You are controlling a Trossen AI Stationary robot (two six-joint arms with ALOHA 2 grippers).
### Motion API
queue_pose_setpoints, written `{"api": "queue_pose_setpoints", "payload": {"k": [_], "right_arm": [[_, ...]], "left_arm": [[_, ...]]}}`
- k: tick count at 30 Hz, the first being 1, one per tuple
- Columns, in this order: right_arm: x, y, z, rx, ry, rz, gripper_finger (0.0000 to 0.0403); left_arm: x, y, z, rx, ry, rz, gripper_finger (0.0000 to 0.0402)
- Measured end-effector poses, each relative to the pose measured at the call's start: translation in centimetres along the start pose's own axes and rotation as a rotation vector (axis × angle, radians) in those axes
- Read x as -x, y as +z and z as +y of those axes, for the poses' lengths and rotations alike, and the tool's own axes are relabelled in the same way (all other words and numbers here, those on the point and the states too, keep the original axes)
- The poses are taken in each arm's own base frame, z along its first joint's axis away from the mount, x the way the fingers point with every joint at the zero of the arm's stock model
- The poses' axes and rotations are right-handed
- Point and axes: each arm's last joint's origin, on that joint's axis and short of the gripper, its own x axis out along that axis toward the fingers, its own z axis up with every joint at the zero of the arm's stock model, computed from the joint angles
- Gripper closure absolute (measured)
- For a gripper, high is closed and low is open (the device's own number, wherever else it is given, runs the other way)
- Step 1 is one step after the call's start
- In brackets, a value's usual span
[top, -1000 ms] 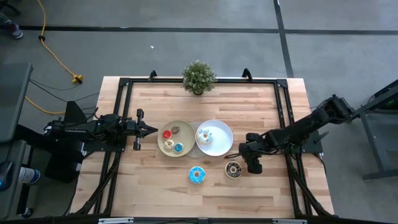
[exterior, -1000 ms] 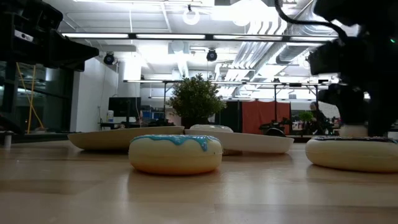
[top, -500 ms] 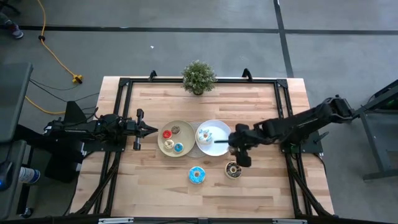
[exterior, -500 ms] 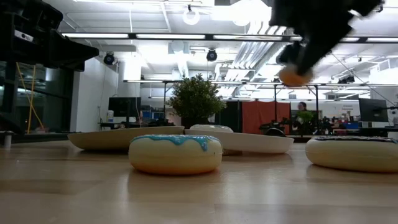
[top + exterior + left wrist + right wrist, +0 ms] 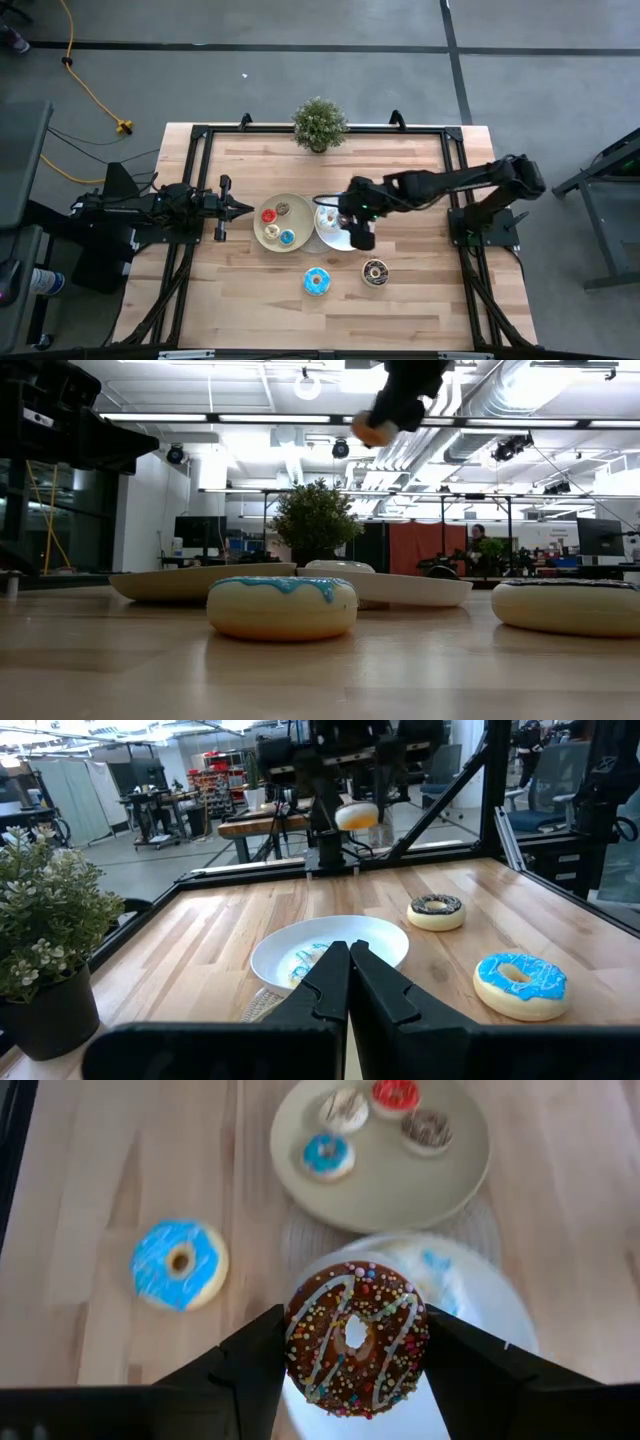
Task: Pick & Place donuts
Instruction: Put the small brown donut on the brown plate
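From above, the right hand (image 5: pixel 358 222) is reaching in from three o'clock and hanging over the white plate (image 5: pixel 335 234), at that plate's middle, while the left hand (image 5: pixel 238 208) is waiting at nine o'clock, beside the beige plate (image 5: pixel 272 240), its fingers pressed together on nothing. At table height, the right hand (image 5: pixel 385 420) is carrying a pale-bottomed ring high above the plates, well clear of the blue-iced donut (image 5: pixel 282 605) lying on the table in front. From the left wrist, the carried ring (image 5: pixel 356 816) is hovering past the far rim of the white plate (image 5: pixel 275 952). From the right wrist, the fingers are clamping a chocolate sprinkled donut (image 5: pixel 357 1335) by its two sides, hole facing down, and the white plate (image 5: pixel 497 1312) is lying directly under it. The release looks to turn on that: the plate is straight below, so the hand mostly needs to descend.
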Motion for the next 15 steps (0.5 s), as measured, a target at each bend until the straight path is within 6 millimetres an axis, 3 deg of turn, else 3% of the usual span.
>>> {"api": "queue_pose_setpoints", "payload": {"k": [7, 15], "right_arm": [[-2.3, 3.2, -0.6, 0.024, -0.017, -0.014, 0.0194], [-5.6, 5.4, -1.3, 0.051, -0.032, 0.0, 0.0194]], "left_arm": [[0.0, 0.0, 0.0, 0.0, 0.0, 0.0, 0.0401], [0.0, 0.0, 0.0, 0.0, -0.001, 0.0, 0.0401]]}}
